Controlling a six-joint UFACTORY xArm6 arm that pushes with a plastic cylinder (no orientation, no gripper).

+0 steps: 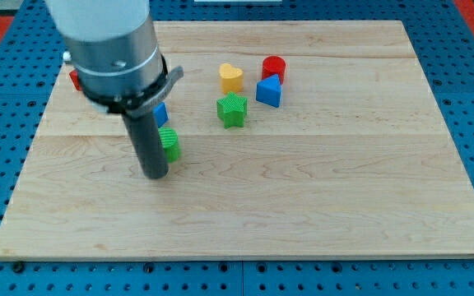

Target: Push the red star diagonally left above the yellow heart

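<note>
Camera view: approach step, by my judgement. The red star (74, 79), barely showing at the arm's 9 o'clock edge, sits well apart from the yellow heart (231, 77). My tip (155, 176) touches the green block (170, 145). Next I must get round behind the star. No pincer here, only a rod holding nothing.

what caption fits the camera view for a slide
My tip rests beside a green block, left of the yellow heart; a red block peeks out behind the arm.

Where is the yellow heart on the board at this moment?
The yellow heart sits near the view's top, about mid-width, just above the green star and left of the red cylinder.
</note>
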